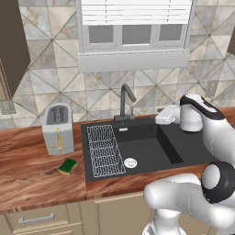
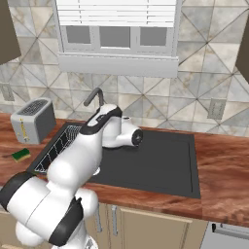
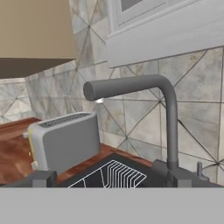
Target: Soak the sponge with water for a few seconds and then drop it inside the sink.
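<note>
Glossy wood-grain counter [image 1: 27, 179] bears a flat green sponge [image 1: 68, 166] (yellow underside); pincer [image 3: 107, 183] spread apart.

wooden counter [image 1: 27, 174] carries toaster [image 1: 58, 128], sponge [image 1: 68, 166] and sink [image 1: 151, 151].

Toaster [image 1: 58, 128] crowds sponge [image 1: 68, 166]; faucet [image 1: 125, 102] overhangs sink [image 1: 151, 147]

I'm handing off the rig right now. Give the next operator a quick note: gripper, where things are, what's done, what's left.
Gripper: open, empty, raised over the sink, facing the faucet.
Sponge: on the counter left of the sink, in front of the toaster, untouched.
Water: none visibly running from the spout.
Done: nothing yet.
Left: get water running, pick up the sponge, soak it, drop it in the sink.
</note>
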You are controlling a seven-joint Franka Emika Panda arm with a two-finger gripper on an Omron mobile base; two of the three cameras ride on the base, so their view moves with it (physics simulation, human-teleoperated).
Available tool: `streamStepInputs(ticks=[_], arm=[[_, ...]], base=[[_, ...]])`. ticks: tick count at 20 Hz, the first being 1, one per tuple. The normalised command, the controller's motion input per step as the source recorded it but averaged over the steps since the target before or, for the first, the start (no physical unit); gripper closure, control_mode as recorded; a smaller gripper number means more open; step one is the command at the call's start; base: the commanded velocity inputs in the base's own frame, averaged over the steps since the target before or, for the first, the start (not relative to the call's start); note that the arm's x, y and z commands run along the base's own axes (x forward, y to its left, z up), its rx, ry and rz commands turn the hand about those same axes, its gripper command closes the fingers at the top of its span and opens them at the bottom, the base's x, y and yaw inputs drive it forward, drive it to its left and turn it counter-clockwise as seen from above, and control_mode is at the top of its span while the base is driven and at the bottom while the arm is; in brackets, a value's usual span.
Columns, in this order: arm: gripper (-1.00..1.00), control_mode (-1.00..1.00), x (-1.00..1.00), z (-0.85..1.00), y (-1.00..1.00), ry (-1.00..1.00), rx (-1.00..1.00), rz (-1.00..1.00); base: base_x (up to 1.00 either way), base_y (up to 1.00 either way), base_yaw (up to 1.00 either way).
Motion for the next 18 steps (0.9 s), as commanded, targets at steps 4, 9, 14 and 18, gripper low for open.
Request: streamStepInputs(ticks=[4, 9, 14, 18], arm=[[-1.00, -1.00, 0.17, -0.13, 0.00, 0.00, 0.00, 0.00], [-1.00, -1.00, 0.19, -0.15, 0.00, -0.01, 0.00, 0.00], [-1.00, -1.00, 0.21, -0.15, 0.00, 0.00, 0.00, 0.00], [-1.00, -1.00, 0.21, -0.13, 0.00, 0.00, 0.00, 0.00]], base=[[0.00, 0.00, 0.00], [0.00, 0.00, 0.00], [0.00, 0.00, 0.00], [0.00, 0.00, 0.00]])
